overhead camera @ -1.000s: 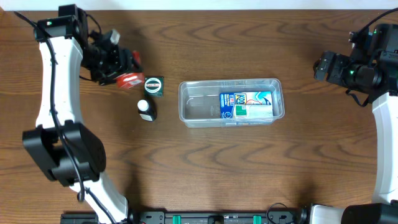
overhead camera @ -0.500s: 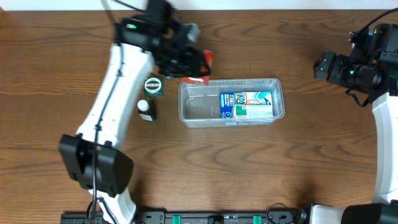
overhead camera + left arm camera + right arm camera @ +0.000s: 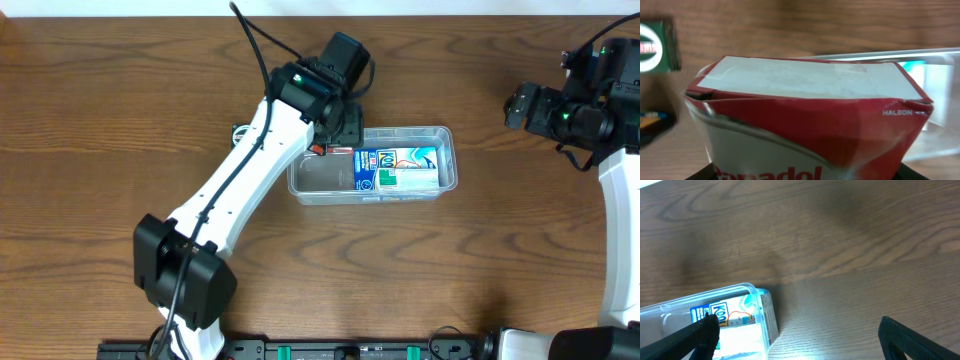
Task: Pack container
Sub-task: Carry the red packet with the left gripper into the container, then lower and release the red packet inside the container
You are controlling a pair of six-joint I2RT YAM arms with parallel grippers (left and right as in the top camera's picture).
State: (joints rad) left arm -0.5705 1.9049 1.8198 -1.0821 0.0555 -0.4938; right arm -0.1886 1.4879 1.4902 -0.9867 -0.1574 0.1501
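The clear plastic container (image 3: 300, 193) lies at the table's middle with a blue-and-green box (image 3: 397, 168) in its right half. My left gripper (image 3: 332, 138) is shut on a red-and-white Panadol box (image 3: 318, 150) and holds it over the container's upper-left corner. In the left wrist view the red box (image 3: 810, 115) fills the frame, with the container's rim (image 3: 940, 54) behind it. My right gripper (image 3: 518, 107) is open and empty, right of the container. The right wrist view shows the container's end (image 3: 767, 317) between my open fingers (image 3: 805, 340).
A small green box (image 3: 657, 46) lies on the table left of the container, mostly under my left arm in the overhead view. A dark blurred object (image 3: 652, 125) sits nearer, at the left edge of the left wrist view.
My left arm has swung right with the red box, from the far left of the table to the container's upper-left corner. It now covers the green box and small bottle. The right arm is still.
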